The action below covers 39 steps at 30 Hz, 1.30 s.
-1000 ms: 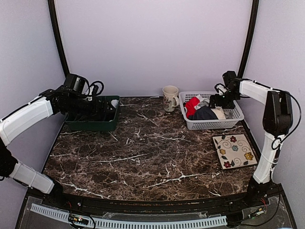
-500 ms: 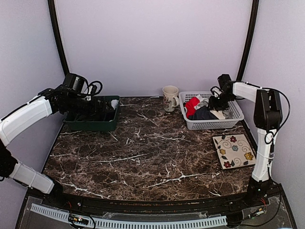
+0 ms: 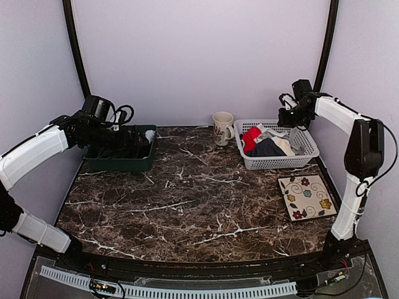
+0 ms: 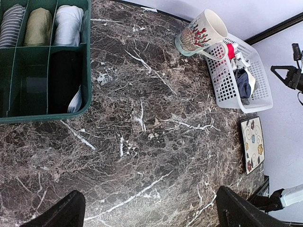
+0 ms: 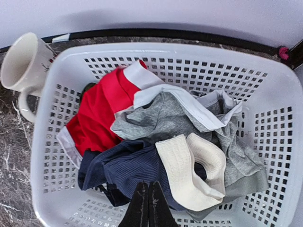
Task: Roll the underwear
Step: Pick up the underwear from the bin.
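The underwear lies heaped in a white basket (image 5: 156,49): a red piece with white trim (image 5: 97,111), a light grey one (image 5: 161,118) and a dark navy one (image 5: 132,172) with a cream waistband. From the top view the red piece (image 3: 251,137) and the navy piece (image 3: 268,148) show in the basket (image 3: 277,163). My right gripper (image 5: 147,185) hovers above the navy piece, shut, with no cloth between its fingers; it hangs over the basket's back edge (image 3: 285,118). My left gripper (image 4: 151,213) is open over bare table, beside the green tray (image 3: 118,163).
The green tray (image 4: 42,116) has compartments with rolled garments, one of them white (image 4: 68,23). A cream mug (image 3: 222,128) stands left of the basket. A flowered tile (image 3: 307,196) lies at the right, nearer the front edge. Walls close in behind and on both sides.
My right gripper closed while lifting up and back from low over the basket, with nothing in it. The left arm has not moved.
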### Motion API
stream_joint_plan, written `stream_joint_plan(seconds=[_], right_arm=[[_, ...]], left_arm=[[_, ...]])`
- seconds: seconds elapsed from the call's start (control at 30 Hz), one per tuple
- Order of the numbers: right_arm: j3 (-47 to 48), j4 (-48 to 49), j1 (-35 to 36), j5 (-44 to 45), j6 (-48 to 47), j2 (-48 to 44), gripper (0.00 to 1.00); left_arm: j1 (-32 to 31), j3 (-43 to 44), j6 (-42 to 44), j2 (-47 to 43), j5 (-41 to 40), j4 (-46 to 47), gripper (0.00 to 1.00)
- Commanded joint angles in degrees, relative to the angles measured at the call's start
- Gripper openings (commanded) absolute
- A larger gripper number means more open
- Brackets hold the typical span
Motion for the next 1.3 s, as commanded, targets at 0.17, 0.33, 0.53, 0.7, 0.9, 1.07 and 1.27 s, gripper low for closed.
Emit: stream_joint_plan(seconds=[0.17,0.33,0.53,0.7,0.9,1.07,1.27], right_arm=[[0.93,0.3,0.54,-0.25,0.51,-5.21,0.13],[5.99,-3.87,0.28,0.56,0.7,3.23,0.33],[9.02,-5.11,-0.49,2.32,0.92,10.44,0.44],[10.12,-5.05,-1.09,1.71,1.18,14.09,0.41],[11.28,-4.68,-1.09,-0.96,2.19,14.54,0.06],[10.95,-4.37,-1.08,-0.62,2.03,11.13,0.0],[8.97,-2.65,-1.17,0.77,2.48,7.05,0.0]], left_arm=[[0.42,0.64,-0.12,0.48,2.37,2.4,0.99],[0.43,0.64,-0.24,-0.29,2.43,1.91,0.99],[0.43,-0.11,-0.57,-3.18,0.2,-0.08,0.99],[0.42,-0.58,-0.63,-4.33,-1.15,-1.46,0.99],[0.42,-0.37,-0.76,-3.67,-1.45,-1.32,0.99],[0.44,-0.03,-0.81,-2.2,-0.73,0.08,0.99],[0.44,1.43,-0.34,0.67,0.55,1.53,0.99]])
